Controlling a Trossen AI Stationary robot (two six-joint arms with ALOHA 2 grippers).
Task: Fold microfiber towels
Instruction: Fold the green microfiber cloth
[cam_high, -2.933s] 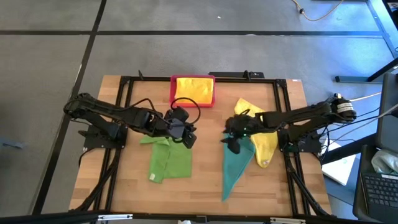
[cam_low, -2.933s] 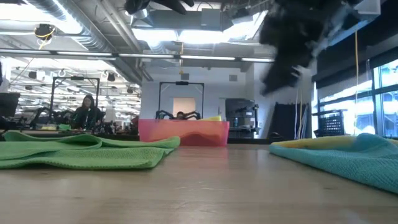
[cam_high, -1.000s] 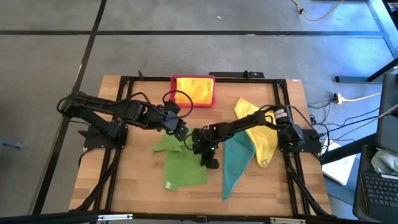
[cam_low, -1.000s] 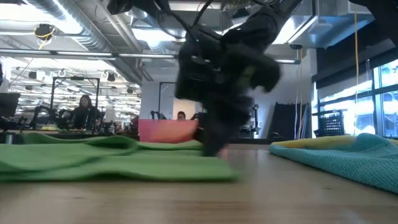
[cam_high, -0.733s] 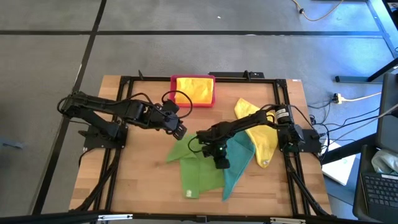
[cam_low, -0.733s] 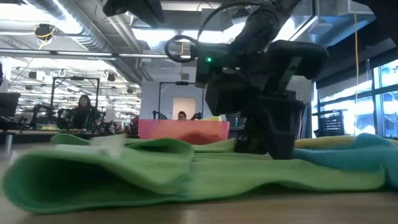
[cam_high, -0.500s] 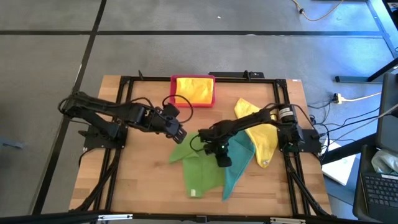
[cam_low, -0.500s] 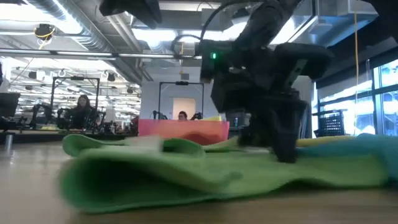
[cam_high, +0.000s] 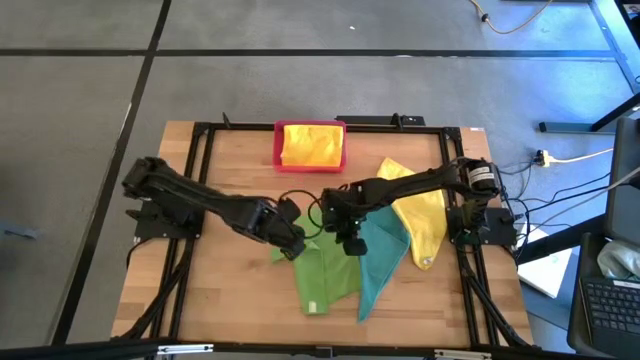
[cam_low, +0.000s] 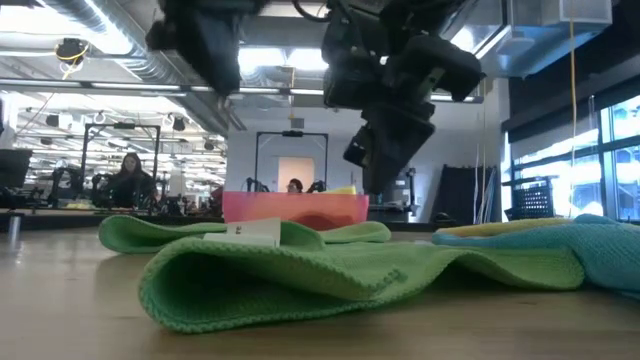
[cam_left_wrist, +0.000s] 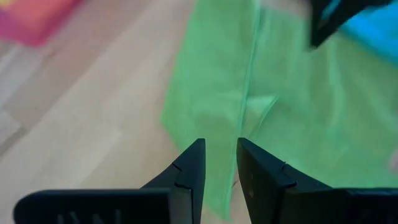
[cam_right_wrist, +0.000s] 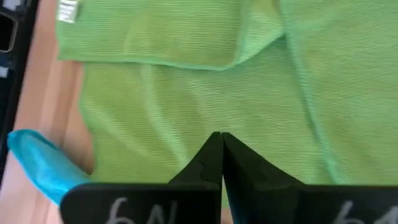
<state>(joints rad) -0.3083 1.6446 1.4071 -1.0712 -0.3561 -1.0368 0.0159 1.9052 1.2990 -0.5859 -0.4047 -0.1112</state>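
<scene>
A bright green towel lies near the table's middle, partly folded over on itself, its white label on top. Its right edge meets a teal towel, and a yellow towel lies right of that. My left gripper hovers over the green towel's left edge, pointing steeply down, with a narrow gap between its fingers. My right gripper hangs shut over the green towel's middle; the low view shows this gripper clear of the cloth.
A pink tray holding a yellow towel stands at the far edge, behind the green one. Bare wood lies to the left and near side of the green towel. A black frame runs around the table.
The green towel has slid toward the table's right edge, up against the teal towel, while my right gripper was down on it. That gripper has then risen clear, still shut. My left gripper has come down and toward the near edge, over the green towel's left edge.
</scene>
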